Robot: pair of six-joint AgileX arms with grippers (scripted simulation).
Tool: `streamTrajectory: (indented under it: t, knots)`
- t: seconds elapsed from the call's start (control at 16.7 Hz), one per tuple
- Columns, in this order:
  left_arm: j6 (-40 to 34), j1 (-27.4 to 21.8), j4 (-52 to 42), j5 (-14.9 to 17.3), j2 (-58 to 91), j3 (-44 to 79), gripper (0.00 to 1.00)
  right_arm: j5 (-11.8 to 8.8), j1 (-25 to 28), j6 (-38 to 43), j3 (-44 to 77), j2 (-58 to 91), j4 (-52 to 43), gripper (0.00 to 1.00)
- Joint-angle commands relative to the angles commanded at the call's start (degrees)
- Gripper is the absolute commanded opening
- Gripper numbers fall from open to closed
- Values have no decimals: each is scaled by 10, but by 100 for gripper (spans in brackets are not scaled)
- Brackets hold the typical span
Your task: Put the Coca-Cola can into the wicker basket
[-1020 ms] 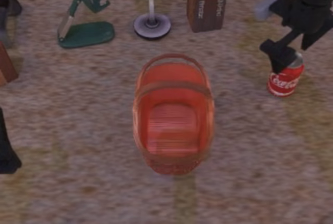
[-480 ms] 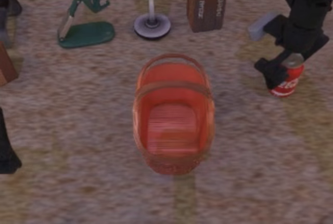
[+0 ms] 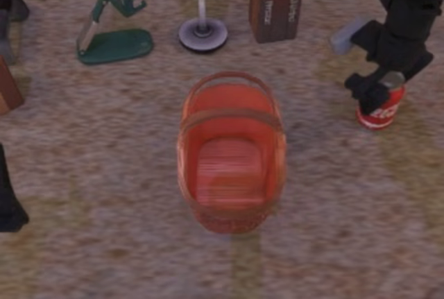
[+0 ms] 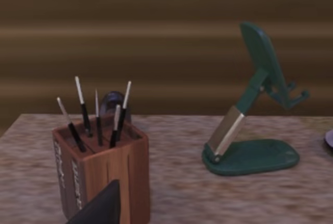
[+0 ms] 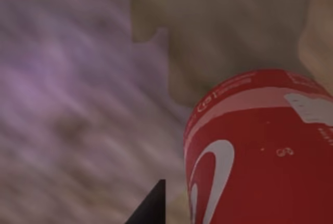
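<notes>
Coca-Cola can [image 3: 380, 110] upright on the tabletop [image 3: 104, 243] at far right, near the right edge, well apart from the wicker basket [image 3: 231, 153] at centre. Right tool [image 3: 378, 94] down over the can's top; grip not discernible. Bare surface between can and basket; left tool [image 3: 8, 205] parked at the left edge.

The Coca-Cola can [image 3: 380, 113] stands well right of the wicker basket [image 3: 231, 205], apparently upright.
</notes>
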Motion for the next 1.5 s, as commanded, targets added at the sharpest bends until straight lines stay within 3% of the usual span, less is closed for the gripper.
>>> streamTrajectory:
  t: [0.42, 1.08, 1.26, 1.5]
  knots:
    - [0, 0, 0, 0, 0, 0, 100, 0, 0, 0, 0, 0, 0, 2]
    - [0, 0, 0, 0, 0, 0, 100, -4, -1, 2, -2, -2, 5, 0]
    - [0, 0, 0, 0, 0, 0, 100, -37, 6, 16, -23, -9, 58, 0]
    - [0, 0, 0, 0, 0, 0, 100, -125, 19, 60, -81, -30, 213, 0]
